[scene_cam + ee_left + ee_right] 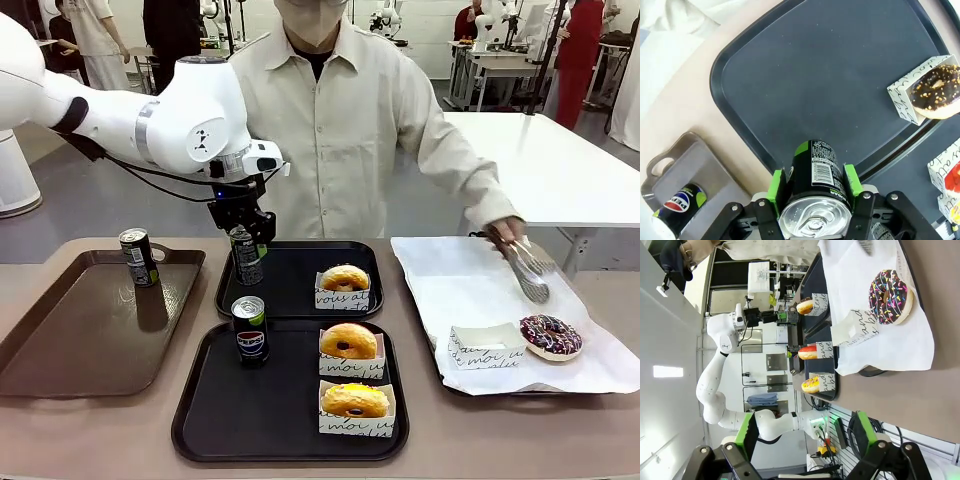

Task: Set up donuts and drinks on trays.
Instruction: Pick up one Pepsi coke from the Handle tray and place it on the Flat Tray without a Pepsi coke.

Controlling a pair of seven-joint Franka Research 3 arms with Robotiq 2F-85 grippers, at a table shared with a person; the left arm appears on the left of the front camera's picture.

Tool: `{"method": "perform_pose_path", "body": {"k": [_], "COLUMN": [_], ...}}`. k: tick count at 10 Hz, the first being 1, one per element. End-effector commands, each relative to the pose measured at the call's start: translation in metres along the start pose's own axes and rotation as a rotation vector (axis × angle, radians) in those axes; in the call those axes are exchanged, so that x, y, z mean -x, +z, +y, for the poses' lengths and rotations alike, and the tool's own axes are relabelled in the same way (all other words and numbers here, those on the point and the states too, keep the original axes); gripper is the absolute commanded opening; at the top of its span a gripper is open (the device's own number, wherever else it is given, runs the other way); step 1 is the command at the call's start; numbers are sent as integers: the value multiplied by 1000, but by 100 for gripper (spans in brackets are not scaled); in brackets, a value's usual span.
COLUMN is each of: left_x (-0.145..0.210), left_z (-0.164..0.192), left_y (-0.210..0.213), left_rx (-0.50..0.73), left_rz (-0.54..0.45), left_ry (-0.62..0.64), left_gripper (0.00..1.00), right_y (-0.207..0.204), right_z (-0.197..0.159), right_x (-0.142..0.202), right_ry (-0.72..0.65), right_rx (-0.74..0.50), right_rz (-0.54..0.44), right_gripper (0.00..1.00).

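Front view: we see our left arm reaching in from the left, its wrist turned down so the left gripper (245,238) hangs over the far black tray (290,283). Its jaws are clamped on a black soda can (246,256), held upright at that tray's left edge; from the left wrist view the green pads (776,186) press both sides of the can, whose silver top faces the camera. Our right gripper (805,440), seen in the right wrist view, has its fingers spread with nothing between them. The person's hand (508,231) holds metal tongs (526,270) over the white paper.

The far tray carries one donut in a paper boat (344,280). The near black tray (280,410) holds a Pepsi can (249,330) and two boxed golden donuts (350,343). The brown tray (80,330) holds another can (138,257). On the paper-lined tray (470,290) sit an empty boat (485,345) and a sprinkled donut (550,336).

All trays rest on a beige table (120,430); white tables stand behind.
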State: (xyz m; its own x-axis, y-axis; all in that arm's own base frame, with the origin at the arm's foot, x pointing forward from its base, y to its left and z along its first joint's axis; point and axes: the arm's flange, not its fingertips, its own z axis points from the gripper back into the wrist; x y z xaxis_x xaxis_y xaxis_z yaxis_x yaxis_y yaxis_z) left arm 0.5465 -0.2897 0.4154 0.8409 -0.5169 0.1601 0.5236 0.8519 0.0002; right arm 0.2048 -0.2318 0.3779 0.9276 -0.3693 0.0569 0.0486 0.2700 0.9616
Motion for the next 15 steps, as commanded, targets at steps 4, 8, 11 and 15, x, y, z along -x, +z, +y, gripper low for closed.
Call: {"method": "perform_pose_path", "body": {"k": [4,8,11,15], "left_x": [-6,-4,4,57], "left_z": [1,0,0,10], "left_y": [-26,-34,-13,46], "left_rx": [-54,-56,-53,-141], "left_rz": [-33,-24,-28,99], "left_ry": [-30,-67,-56,13], "left_gripper": [58,100,100,100], "right_y": [0,0,0,0], "right_z": [0,0,0,0], "right_x": [0,0,0,0], "right_ry": [10,10,10,10], "right_rx": [-11,-11,-11,-11], "right_rz": [-3,-3,-3,-3], "right_gripper": [100,100,100,100]}}
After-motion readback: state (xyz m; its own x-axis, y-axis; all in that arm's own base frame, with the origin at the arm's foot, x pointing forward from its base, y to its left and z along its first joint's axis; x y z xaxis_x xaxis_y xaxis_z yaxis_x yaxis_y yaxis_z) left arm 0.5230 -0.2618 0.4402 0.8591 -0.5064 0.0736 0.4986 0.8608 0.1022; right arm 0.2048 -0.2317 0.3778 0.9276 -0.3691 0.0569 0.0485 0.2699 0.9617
